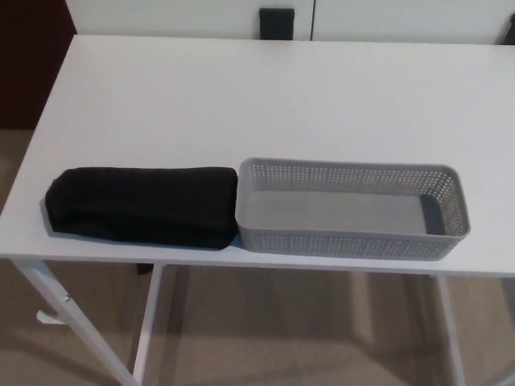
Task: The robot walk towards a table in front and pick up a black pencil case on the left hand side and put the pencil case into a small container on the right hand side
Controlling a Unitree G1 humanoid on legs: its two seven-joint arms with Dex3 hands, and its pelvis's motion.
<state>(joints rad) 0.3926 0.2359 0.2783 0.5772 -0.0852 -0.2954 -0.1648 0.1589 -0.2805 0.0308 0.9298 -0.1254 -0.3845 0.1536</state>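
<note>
A black soft pencil case (143,206) lies lengthwise on the white table (265,104), near the front edge at the left. Its right end touches or nearly touches a grey perforated container (352,241), which is long, shallow and has nothing inside it. The container sits at the front right of the table. Neither of my hands shows in the head view.
White table legs (72,318) go down to a beige floor below the front edge. A white wall with a black block (277,22) stands behind the table. A dark panel (32,56) is at the far left.
</note>
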